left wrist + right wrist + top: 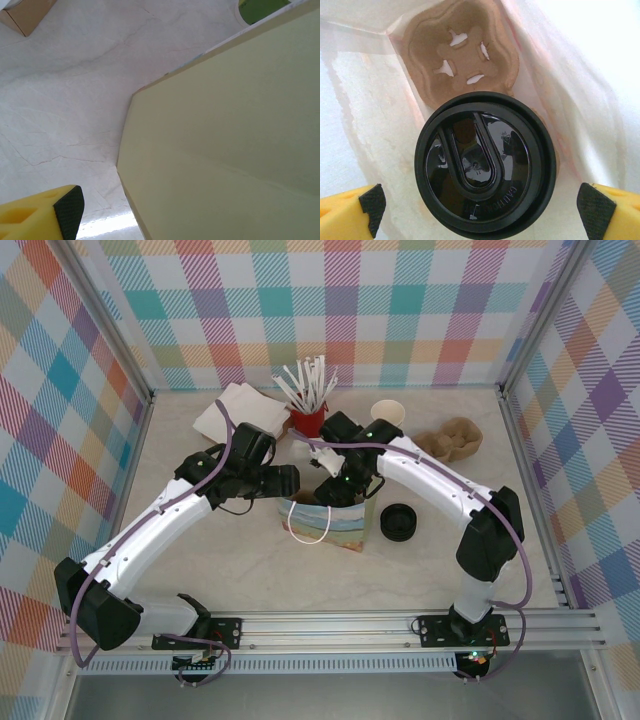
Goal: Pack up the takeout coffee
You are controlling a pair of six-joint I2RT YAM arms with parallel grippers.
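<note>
**Takeout coffee** [485, 165]: one. It stands upright inside the paper bag [340, 532], long axis vertical, top facing the right wrist camera. It is capped with a black lid whose U-shaped recess has its rounded end toward the fingers. The cup wall is hidden under the lid. The cup sits in a brown pulp carrier [460, 55], one, on the bag floor, with the carrier's empty socket beyond the lid.

**Paper bag:** one, mid-table, mouth open upward.

**Right gripper** [480, 205]: above the bag mouth, with its fingers spread wide to either side of the lid and touching nothing.

**Left gripper** [291, 482]: at the bag's far left edge. One finger [50, 215] is set far out, apart from the pale bag wall. The other is hidden behind that wall. The jaws are spread wide, with no grip seen.

**Elsewhere on the table:**
- One red cup [308, 422] of white sticks, far centre.
- One pile of white napkins [240, 410], to its left.
- One open cream-rimmed cup [388, 412], to its right.
- One pile of brown trays [450, 440], far right.
- One pile of loose lids [398, 522], just right of the bag.
</note>
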